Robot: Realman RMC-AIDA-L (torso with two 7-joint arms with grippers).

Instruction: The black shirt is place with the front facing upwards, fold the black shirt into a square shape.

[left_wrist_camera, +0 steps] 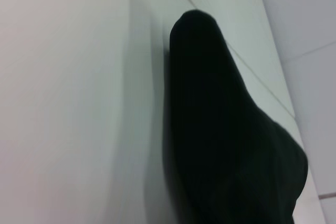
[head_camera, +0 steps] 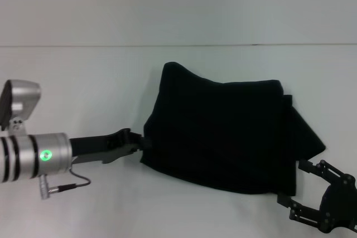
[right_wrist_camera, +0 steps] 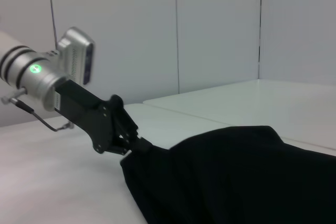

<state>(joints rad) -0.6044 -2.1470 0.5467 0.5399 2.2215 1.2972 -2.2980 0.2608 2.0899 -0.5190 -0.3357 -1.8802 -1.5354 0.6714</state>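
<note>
Two arms in shot, both down low near the counter (head_camera: 83,210). Left gripper (head_camera: 146,140) comes in from the left side, arm stretched out nearly flat w/ a green light on the silver wrist, fingers (right_wrist_camera: 137,144) pinched shut on the left edge of the black shirt (head_camera: 223,132). The right wrist view shows it best: the cloth is pulled up a bit off the counter right where it's gripped. Right gripper (head_camera: 294,182) sits at the front right corner of the shirt, fingers spread apart, just off the cloth as far as I can tell, nothing between them.

Shirt is already folded over into a lumpy, roughly rectangular pile, mid-right of the counter, plain black side up, no lettering visible. Back left corner humps up, right edge has a layer sticking out past the fold, front edge runs sort of straight btwn the two grippers.

Plenty of bare white counter behind and to the left of the shirt; less space front right.
</note>
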